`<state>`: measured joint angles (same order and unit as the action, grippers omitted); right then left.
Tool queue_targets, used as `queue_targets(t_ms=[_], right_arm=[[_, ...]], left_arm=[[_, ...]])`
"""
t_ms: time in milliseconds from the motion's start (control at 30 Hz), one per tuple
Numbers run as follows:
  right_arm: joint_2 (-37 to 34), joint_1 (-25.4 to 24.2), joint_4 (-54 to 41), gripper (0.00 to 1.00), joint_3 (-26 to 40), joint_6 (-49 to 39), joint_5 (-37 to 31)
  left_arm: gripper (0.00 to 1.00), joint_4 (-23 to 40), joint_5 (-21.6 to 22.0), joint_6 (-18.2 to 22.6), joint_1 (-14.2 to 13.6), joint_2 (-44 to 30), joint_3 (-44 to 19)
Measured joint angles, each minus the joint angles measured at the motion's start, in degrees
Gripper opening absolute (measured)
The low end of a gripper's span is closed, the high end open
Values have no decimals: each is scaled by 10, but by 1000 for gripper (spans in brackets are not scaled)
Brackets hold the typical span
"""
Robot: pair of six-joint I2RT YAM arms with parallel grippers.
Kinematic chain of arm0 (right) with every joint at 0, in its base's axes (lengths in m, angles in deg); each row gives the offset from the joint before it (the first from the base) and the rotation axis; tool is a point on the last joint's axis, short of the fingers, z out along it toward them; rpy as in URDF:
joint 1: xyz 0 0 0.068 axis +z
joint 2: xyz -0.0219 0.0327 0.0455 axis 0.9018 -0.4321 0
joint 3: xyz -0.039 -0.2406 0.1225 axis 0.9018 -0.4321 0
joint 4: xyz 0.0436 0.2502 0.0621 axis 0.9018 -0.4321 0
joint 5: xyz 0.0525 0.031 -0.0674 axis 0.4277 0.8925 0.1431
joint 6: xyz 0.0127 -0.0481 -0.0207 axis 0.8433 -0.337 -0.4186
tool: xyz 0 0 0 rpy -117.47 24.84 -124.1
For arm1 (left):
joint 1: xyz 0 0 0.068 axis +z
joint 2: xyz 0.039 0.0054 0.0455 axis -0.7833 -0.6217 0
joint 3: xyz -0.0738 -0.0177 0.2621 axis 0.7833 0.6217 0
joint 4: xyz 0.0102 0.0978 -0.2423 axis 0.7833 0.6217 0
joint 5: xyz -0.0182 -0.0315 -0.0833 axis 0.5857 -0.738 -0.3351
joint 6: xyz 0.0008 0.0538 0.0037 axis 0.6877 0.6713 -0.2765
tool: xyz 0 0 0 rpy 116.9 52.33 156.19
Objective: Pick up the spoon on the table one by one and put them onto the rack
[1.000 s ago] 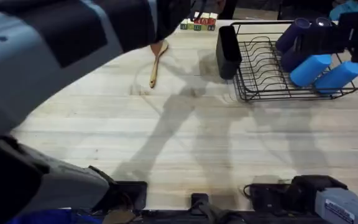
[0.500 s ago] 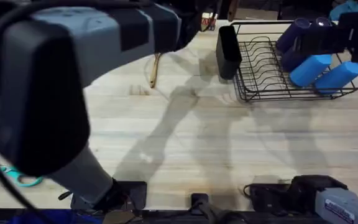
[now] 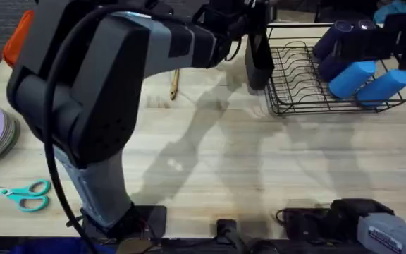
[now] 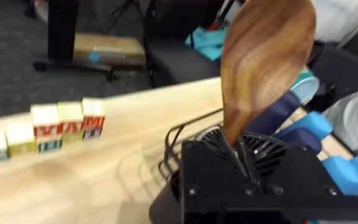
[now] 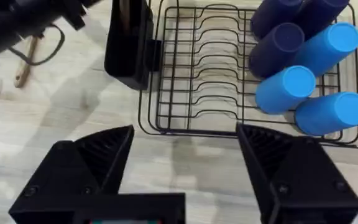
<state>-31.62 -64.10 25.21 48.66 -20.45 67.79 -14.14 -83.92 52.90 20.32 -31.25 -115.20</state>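
— What has the left tool (image 4: 244,163) got?
— It's clamped on a dark wooden spoon (image 4: 265,62), oval bowl up, grain showing, above the black caddy of the wire rack (image 3: 330,85).
— The right tool (image 5: 185,155)?
— Spread wide, holding nothing, near the rack.
— Any other spoon?
— A lighter one (image 3: 174,83) lies on the pale plank surface (image 3: 245,169); lettered blocks (image 4: 42,134) are partly readable.

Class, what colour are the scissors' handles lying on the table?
Teal. The scissors show best in the overhead view, near the table's left edge.
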Motion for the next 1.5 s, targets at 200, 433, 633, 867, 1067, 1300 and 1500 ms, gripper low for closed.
queue_targets(t_ms=[200,433,633,867,1067,1300,1500], right_arm=[[0,0,0,992,0,-3,0],[0,0,0,992,0,-7,0],[0,0,0,992,0,-7,0],[0,0,0,992,0,-7,0],[0,0,0,992,0,-7,0],[0,0,-1,992,0,-7,0],[0,0,-4,992,0,-7,0]], left_arm=[[44,72,0,0,1,0,0],[50,83,0,-2,5,0,0],[249,102,0,-3,6,0,0],[714,95,-2,-5,6,0,0],[994,92,-4,-6,10,1,0],[995,161,-4,12,44,74,0],[995,303,-4,68,75,145,0]])
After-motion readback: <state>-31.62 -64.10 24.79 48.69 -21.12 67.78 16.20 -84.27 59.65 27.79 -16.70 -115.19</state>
